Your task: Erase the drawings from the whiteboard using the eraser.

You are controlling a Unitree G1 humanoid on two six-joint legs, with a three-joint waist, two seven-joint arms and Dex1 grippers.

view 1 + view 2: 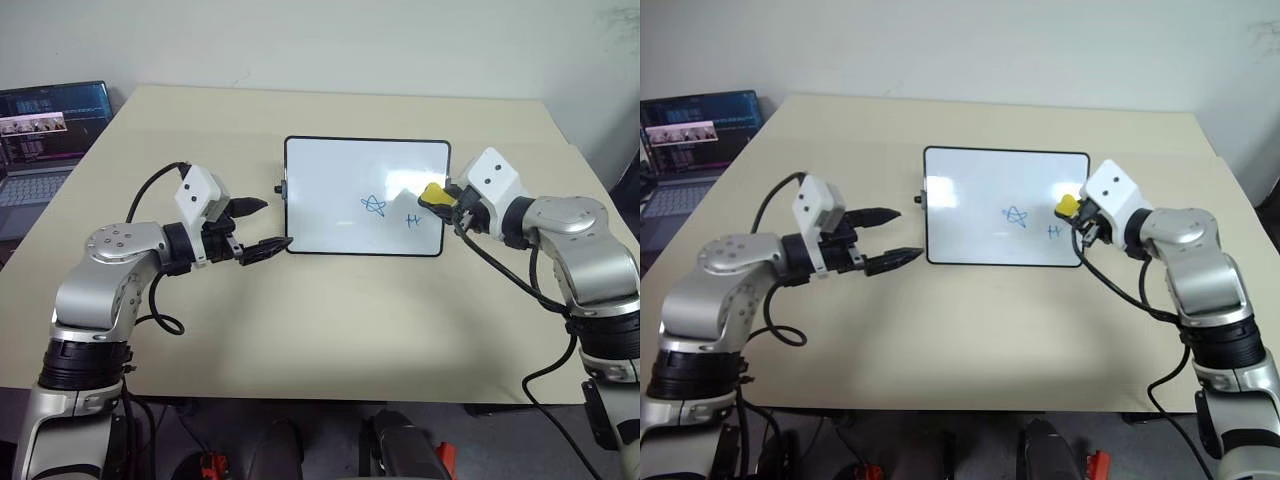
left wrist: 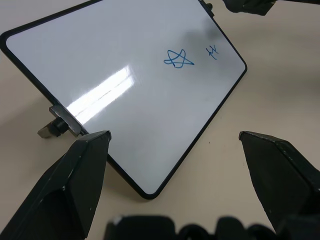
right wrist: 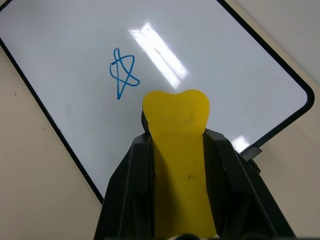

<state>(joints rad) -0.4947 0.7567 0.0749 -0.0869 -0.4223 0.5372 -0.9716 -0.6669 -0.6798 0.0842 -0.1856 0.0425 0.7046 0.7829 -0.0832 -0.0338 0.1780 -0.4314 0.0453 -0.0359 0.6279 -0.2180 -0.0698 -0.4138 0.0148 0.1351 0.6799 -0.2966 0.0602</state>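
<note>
Right tool pinching the yellow eraser over the whiteboard — star drawing and "H" mark showing; left tool hovering spread beside it.

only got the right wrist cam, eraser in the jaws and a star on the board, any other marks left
Observer: Yes, a small H-like mark sits on the whiteboard beside the star, nearer the right gripper.
Operator: where's the left arm
Observer: The left gripper hovers open off the board's left short edge, not touching it.
Operator: anything else on the table
Observer: A laptop stands open past the table's far left corner.
</note>
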